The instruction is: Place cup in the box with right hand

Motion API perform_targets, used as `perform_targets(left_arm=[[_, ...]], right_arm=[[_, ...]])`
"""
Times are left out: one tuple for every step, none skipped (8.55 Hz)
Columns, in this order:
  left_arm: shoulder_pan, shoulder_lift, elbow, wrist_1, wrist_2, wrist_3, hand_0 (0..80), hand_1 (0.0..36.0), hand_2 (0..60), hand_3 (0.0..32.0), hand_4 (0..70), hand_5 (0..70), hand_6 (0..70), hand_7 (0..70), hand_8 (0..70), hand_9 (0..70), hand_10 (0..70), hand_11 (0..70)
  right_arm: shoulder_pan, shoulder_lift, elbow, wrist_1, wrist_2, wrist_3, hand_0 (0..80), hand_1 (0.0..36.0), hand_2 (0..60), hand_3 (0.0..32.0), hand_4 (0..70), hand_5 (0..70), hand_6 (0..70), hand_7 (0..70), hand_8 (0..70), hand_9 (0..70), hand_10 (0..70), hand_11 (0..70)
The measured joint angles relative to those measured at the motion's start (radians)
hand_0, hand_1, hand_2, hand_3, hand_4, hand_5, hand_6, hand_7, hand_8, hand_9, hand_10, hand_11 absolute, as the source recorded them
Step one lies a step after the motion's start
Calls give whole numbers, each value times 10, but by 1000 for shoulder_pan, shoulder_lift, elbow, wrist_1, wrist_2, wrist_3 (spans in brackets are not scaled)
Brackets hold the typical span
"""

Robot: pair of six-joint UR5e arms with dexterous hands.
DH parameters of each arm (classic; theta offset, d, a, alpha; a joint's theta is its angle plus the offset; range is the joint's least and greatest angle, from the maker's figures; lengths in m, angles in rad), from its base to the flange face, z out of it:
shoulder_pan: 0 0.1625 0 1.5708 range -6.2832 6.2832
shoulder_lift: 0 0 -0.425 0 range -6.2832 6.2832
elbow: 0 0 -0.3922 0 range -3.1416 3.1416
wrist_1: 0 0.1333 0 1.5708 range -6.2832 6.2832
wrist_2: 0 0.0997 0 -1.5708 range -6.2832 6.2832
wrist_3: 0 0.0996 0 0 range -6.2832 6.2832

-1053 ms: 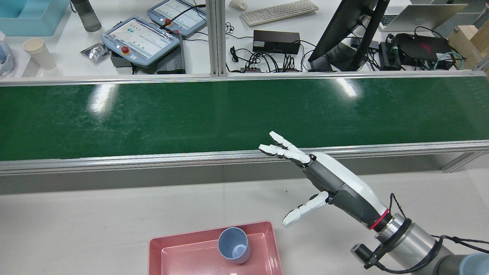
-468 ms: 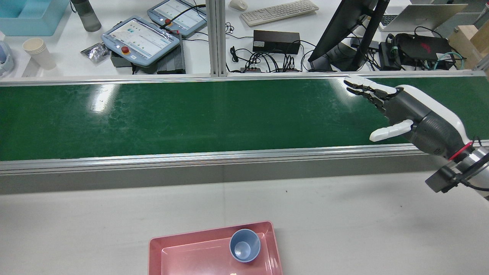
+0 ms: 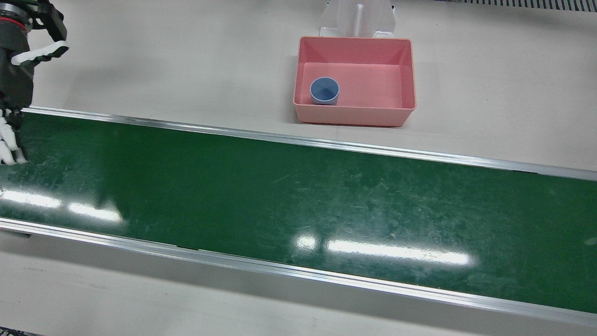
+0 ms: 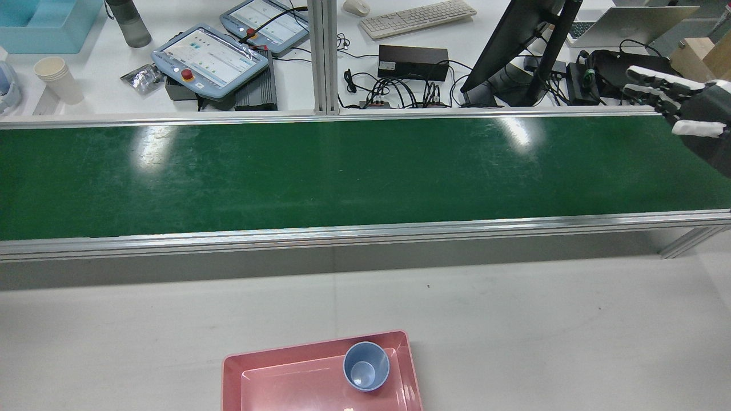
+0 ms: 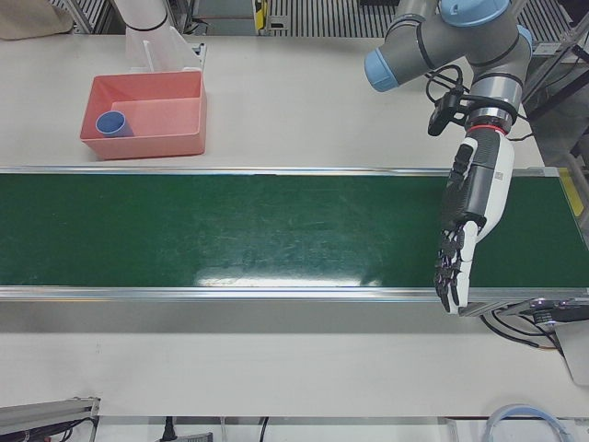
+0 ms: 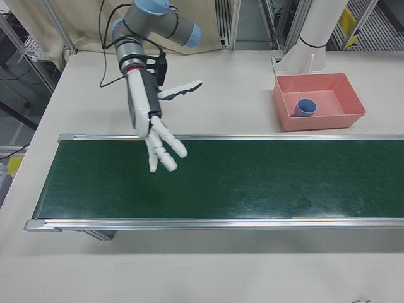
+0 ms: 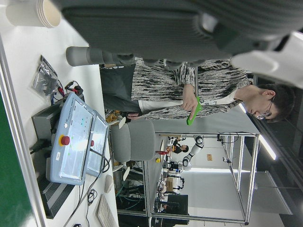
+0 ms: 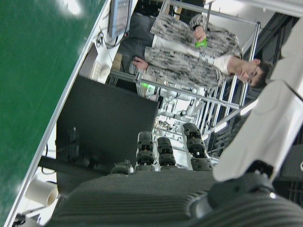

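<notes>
Small blue plastic cup (image 3: 324,90) stands upright inside the pink plastic box (image 3: 406,70), at its 9 o'clock wall in the front view. Right hand (image 6: 158,129) hangs spread and empty over the green conveyor belt (image 3: 298,205). We judge placement done.

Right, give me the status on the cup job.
Done: the light blue plastic cup stands upright inside the pink plastic box. In hand: nothing; the right hand is open with fingers spread over the green conveyor belt, well away from the box. The left hand is open too. Nothing visibly remains.
</notes>
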Motion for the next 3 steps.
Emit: perform_targets(left_arm=[[0, 0, 0, 0, 0, 0, 0, 0, 0, 0, 0, 0, 0, 0, 0, 0, 0, 0], [0, 0, 0, 0, 0, 0, 0, 0, 0, 0, 0, 0, 0, 0, 0, 0, 0, 0], [0, 0, 0, 0, 0, 0, 0, 0, 0, 0, 0, 0, 0, 0, 0, 0, 0, 0]], right_arm=[[106, -10, -82, 69, -48, 48, 431, 104, 71, 0, 0, 44, 68, 236, 120, 179, 5, 16], [180, -15, -148, 128, -77, 77, 423, 98, 71, 0, 0, 42, 72, 259, 121, 187, 11, 25], [226, -25, -193, 174, -90, 95, 416, 93, 71, 0, 0, 41, 75, 276, 123, 192, 12, 25]])
